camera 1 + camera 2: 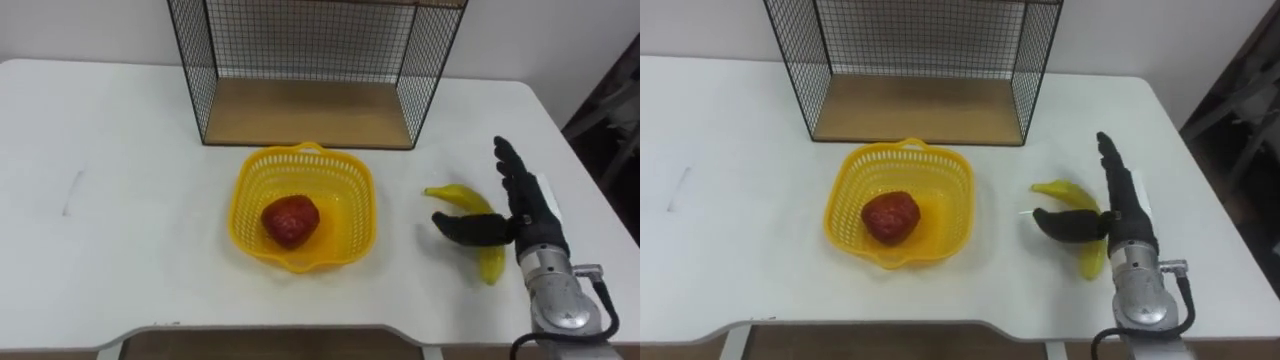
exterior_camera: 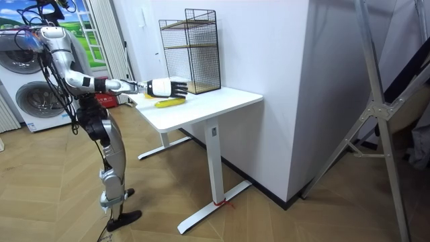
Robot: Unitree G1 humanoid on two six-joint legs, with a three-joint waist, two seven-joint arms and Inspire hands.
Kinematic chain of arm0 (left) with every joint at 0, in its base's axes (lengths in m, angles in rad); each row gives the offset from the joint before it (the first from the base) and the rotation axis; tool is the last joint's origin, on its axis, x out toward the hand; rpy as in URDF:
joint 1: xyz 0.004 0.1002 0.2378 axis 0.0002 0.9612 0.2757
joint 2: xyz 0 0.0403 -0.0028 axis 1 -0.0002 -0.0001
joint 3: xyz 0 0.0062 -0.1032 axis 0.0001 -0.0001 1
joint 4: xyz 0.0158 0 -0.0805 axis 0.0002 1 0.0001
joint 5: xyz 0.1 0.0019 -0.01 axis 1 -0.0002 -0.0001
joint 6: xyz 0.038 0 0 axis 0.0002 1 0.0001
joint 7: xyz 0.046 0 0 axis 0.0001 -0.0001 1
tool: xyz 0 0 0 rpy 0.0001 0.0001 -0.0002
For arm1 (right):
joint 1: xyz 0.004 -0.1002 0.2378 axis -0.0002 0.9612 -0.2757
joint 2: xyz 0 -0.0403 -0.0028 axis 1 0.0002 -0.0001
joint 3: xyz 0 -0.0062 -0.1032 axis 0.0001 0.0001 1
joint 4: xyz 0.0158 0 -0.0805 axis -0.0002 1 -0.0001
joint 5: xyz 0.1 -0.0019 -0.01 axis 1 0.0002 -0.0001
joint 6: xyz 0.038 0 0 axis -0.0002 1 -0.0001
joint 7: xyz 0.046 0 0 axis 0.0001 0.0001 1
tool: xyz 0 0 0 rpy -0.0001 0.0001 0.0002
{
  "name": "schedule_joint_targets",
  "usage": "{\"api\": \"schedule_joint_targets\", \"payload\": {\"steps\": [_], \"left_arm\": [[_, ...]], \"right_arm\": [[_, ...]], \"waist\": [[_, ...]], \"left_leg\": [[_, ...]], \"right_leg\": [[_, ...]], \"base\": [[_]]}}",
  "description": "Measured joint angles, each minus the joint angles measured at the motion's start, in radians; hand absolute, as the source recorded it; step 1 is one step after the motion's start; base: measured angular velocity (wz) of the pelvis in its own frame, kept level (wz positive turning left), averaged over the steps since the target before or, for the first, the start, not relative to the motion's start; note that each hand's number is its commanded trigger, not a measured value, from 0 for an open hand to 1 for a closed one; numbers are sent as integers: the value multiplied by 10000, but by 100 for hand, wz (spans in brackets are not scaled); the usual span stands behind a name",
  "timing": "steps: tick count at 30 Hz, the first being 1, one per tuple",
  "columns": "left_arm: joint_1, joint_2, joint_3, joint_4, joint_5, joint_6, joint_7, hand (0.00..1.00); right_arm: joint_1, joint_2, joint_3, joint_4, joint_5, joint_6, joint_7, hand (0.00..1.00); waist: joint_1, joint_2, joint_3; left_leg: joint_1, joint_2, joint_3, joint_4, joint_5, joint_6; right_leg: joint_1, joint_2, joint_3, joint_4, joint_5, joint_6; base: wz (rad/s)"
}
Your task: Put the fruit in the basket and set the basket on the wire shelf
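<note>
A yellow plastic basket [image 1: 246, 190] sits on the white table [image 1: 120, 200] in front of the wire shelf [image 1: 310, 70]. A red fruit [image 1: 291, 220] lies inside the basket. To the right of the basket a yellow banana [image 1: 462, 198] lies on the table. My right hand [image 1: 525, 205] hovers over the banana with straight fingers pointing away from me and the thumb [image 1: 470, 229] stretched left across the banana; it is open. In the room view the right hand [image 2: 168, 87] reaches over the banana [image 2: 169, 102] at the table.
The wire shelf has black mesh walls and a wooden floor [image 1: 305, 112], its open side facing the basket. The table's right edge [image 1: 590, 200] is close to my right hand. I stand at the table's long front side, with washing machines [image 2: 27, 87] behind me.
</note>
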Motion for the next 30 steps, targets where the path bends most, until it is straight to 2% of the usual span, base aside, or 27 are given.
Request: {"api": "schedule_joint_targets", "payload": {"steps": [1, 4, 5, 7, 9, 11, 17, 19, 20, 21, 22, 30], "left_arm": [[9, 0, -1, 0, -2, 22, 6, 0], [26, -3, 34, 2, 0, 205, -43, 0], [24, 0, 101, 1, 0, 248, -60, 0], [25, -2, 210, 1, 0, 318, -74, 0], [28, 19, 219, 0, 5, 382, -70, 0], [38, 72, 199, -6, 6, 382, -67, 0], [69, 122, 199, -21, 205, 397, -11, 0], [102, 124, 210, -7, 205, 487, 52, 0], [104, 121, 210, -7, 203, 560, 114, 0], [109, 120, 210, -7, 204, 588, 149, 0], [124, 122, 217, -2, 204, 635, 202, 0], [113, 109, 219, 6, 224, 911, 256, 0]], "right_arm": [[12, -2, -2, 325, -1, 63, 101, 0], [-51, -6, -26, 625, -31, -74, 295, 0], [-107, -5, -45, 944, -173, -253, 324, 0], [-229, 3, -44, 1276, -370, -327, 416, 0], [-337, 22, -39, 1663, -407, -368, 420, 0], [-459, 43, -37, 2379, -430, -666, 441, 0], [-641, 55, -266, 3039, -431, -879, 441, 0], [-673, 61, -372, 3279, -426, -1057, 479, 0], [-691, 62, -428, 3331, -426, -1059, 518, 15], [-718, 62, -441, 3372, -427, -1058, 525, 74], [-796, 61, -447, 3502, -430, -1059, 532, 100], [-1204, 50, -904, 4190, -924, -1052, 324, 100]], "waist": [[3, 17, 2], [-19, 74, -24], [-19, 43, -59], [-16, -31, -99], [-19, -101, -75], [-36, -150, -83], [-40, -127, -97], [-35, -117, -103], [-32, -116, -104], [-30, -116, -104], [-27, -110, -108], [-20, -70, -134]], "left_leg": [[10, 0, 6, 0, 0, 0], [24, 8, -11, 0, 0, 0], [28, 8, -32, 3, 0, -1], [31, 5, -63, 23, 0, -1], [128, -13, -154, 54, -1, 1], [225, -33, -250, 93, -20, 10], [144, -110, -518, 204, -30, 32], [140, -125, -559, 272, -34, 45], [139, -139, -591, 309, -39, 54], [139, -143, -595, 314, -38, 56], [149, -147, -604, 325, -44, 67], [172, -173, -731, 429, -84, 123]], "right_leg": [[16, 0, -8, 1, 0, 0], [39, 6, -22, -2, 2, -4], [50, 5, -44, -2, 1, -5], [89, -2, -83, -10, 3, -7], [230, -21, -150, -34, 3, -7], [458, -30, -217, -169, -1, -1], [582, -91, -498, -180, -14, 28], [597, -102, -530, -173, -9, 36], [607, -113, -558, -173, 0, 50], [613, -117, -562, -173, 4, 56], [636, -123, -561, -173, 11, 66], [783, -159, -701, -191, 20, 92]], "base": [[0], [1], [4], [7], [9], [10], [15], [8], [5], [4], [0], [4]]}}
